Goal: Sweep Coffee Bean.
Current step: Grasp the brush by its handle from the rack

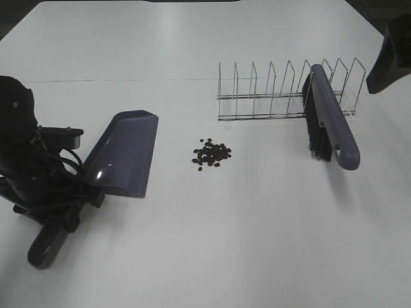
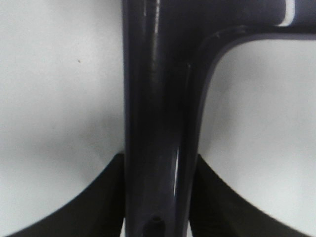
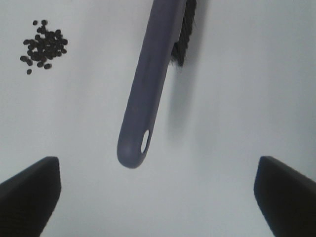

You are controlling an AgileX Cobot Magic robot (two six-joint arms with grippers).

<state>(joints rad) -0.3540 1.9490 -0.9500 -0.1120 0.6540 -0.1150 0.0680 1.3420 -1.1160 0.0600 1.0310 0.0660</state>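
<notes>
Your left claw (image 2: 158, 197) grips the dustpan (image 1: 125, 151) handle; your right claw (image 3: 158, 192) hangs wide open above the brush (image 1: 331, 115); coffee beans (image 1: 212, 154) lie unswept between them.

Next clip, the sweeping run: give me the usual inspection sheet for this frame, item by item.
Surface: white table, no stains seen.
Job's things: coffee beans in a loose cluster mid-table; dustpan to their left; brush to their right, head in the rack.
Clutter: wire rack, other slots empty.
Grippers: left gripper shut on the dustpan's handle; right gripper open, holding nothing, near the brush's handle end.
Cables: black cables looped behind the left gripper.
Surroundings: nothing seen.
</notes>
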